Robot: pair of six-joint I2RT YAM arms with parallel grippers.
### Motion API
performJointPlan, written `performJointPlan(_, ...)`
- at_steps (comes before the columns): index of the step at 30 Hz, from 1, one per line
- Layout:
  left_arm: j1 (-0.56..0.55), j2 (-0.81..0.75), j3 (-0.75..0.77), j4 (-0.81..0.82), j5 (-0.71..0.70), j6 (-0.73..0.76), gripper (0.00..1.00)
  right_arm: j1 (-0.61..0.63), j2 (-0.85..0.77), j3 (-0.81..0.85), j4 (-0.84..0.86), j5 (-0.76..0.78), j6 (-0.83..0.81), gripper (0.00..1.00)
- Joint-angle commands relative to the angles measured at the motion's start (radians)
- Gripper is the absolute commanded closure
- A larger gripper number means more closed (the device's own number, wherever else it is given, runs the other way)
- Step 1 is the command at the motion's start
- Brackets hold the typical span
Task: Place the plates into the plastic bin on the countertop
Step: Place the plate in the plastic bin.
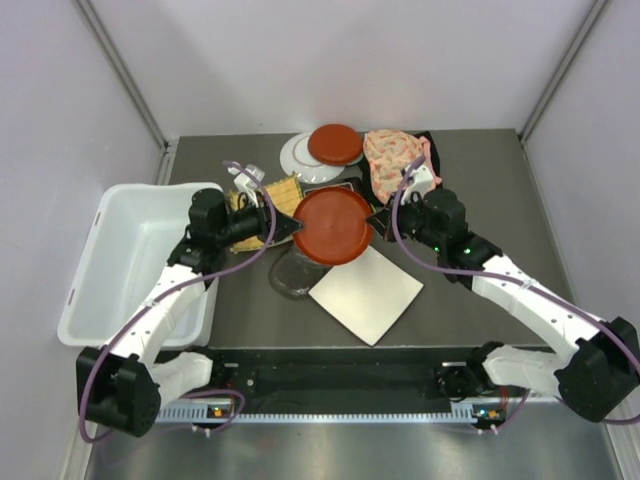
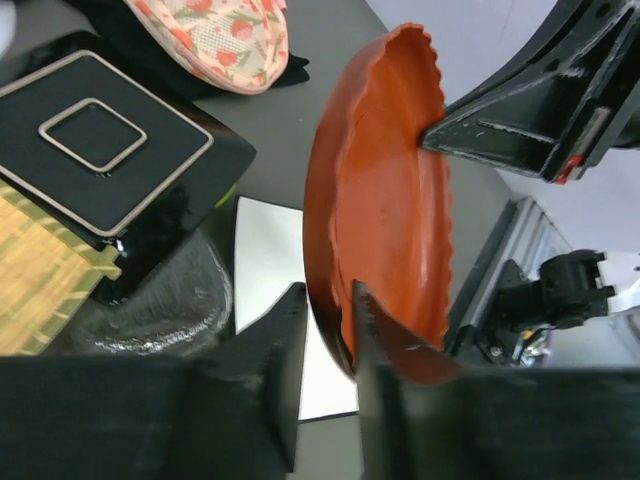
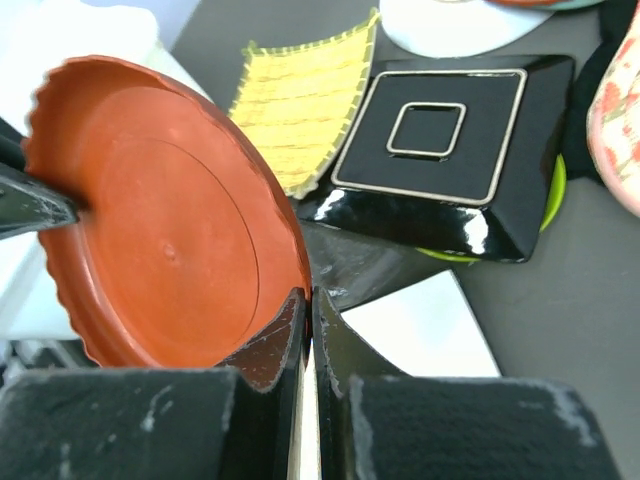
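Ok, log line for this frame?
left gripper: closing on red plate | right gripper: shut on opposite rim | plastic bin: no plates seen

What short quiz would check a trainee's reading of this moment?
1. True or false: the left gripper and the right gripper both pinch the red scalloped plate.
2. The plastic bin sits on which arm's side? A) left B) right
3. Fill in: the black plate with the white outline is ___ in shape.
Key: 1 false; 2 A; 3 square.
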Motion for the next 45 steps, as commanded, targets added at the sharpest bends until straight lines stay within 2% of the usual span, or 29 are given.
performJointPlan(1, -0.005, 0.016, 0.029, 0.054, 0.033, 0.000, 0.82, 0.050, 0.039, 0.085, 0.019, -0.005, -0.068, 1.00)
performJointPlan(2, -0.007, 0.018, 0.032, 0.054, 0.036, -0.002, 0.92, 0.056, 0.042, 0.088, 0.018, 0.006, -0.079, 1.00)
performJointPlan(3, -0.007, 0.022, 0.032, 0.054, 0.037, -0.003, 0.98, 0.059, 0.047, 0.090, 0.019, 0.009, -0.076, 1.00)
performJointPlan(4, -0.007, 0.024, 0.032, 0.051, 0.036, -0.003, 1.00, 0.059, 0.050, 0.091, 0.024, 0.014, -0.076, 1.00)
performJointPlan(6, -0.007, 0.021, 0.034, 0.039, 0.019, 0.003, 1.00, 0.060, 0.056, 0.091, 0.035, 0.018, -0.072, 1.00)
performJointPlan(7, -0.007, 0.019, 0.040, 0.025, -0.017, 0.012, 1.00, 0.059, 0.059, 0.090, 0.038, 0.027, -0.070, 0.96)
performJointPlan(9, -0.007, 0.007, 0.054, -0.048, -0.083, 0.060, 1.00, 0.060, 0.064, 0.091, 0.042, 0.040, -0.065, 0.87)
performJointPlan(10, -0.005, 0.001, 0.074, -0.090, -0.164, 0.079, 1.00, 0.060, 0.065, 0.091, 0.041, 0.058, -0.062, 0.75)
performJointPlan(12, -0.004, -0.022, 0.088, -0.165, -0.243, 0.130, 1.00, 0.059, 0.071, 0.094, 0.032, 0.075, -0.059, 0.71)
performJointPlan(14, 0.007, -0.042, 0.101, -0.205, -0.332, 0.164, 1.00, 0.059, 0.074, 0.099, 0.025, 0.093, -0.059, 0.62)
performJointPlan(19, 0.048, -0.117, 0.118, -0.254, -0.511, 0.242, 1.00, 0.060, 0.073, 0.098, -0.014, 0.133, -0.058, 0.46)
performJointPlan(20, 0.082, -0.129, 0.118, -0.260, -0.574, 0.247, 1.00, 0.060, 0.073, 0.098, -0.022, 0.161, -0.058, 0.45)
performJointPlan(22, 0.136, -0.155, 0.114, -0.265, -0.613, 0.239, 1.00, 0.060, 0.064, 0.099, -0.053, 0.207, -0.056, 0.42)
performJointPlan(25, 0.315, -0.186, 0.105, -0.263, -0.670, 0.186, 1.00, 0.059, 0.047, 0.096, -0.092, 0.268, -0.055, 0.38)
performJointPlan(28, 0.421, -0.195, 0.101, -0.265, -0.716, 0.149, 1.00, 0.057, 0.032, 0.090, -0.117, 0.319, -0.056, 0.34)
performJointPlan(32, 0.513, -0.200, 0.126, -0.294, -0.880, 0.159, 1.00, 0.047, -0.014, 0.067, -0.117, 0.333, -0.058, 0.33)
performJointPlan(36, 0.543, -0.221, 0.120, -0.270, -0.940, 0.182, 1.00, 0.021, -0.044, 0.039, -0.120, 0.325, -0.053, 0.33)
performJointPlan(41, 0.570, -0.162, 0.123, -0.279, -1.022, 0.205, 1.00, -0.019, -0.070, 0.012, -0.119, 0.302, -0.041, 0.33)
performJointPlan(45, 0.596, -0.099, 0.108, -0.262, -0.966, 0.195, 1.00, -0.038, -0.093, -0.008, -0.117, 0.288, -0.035, 0.33)
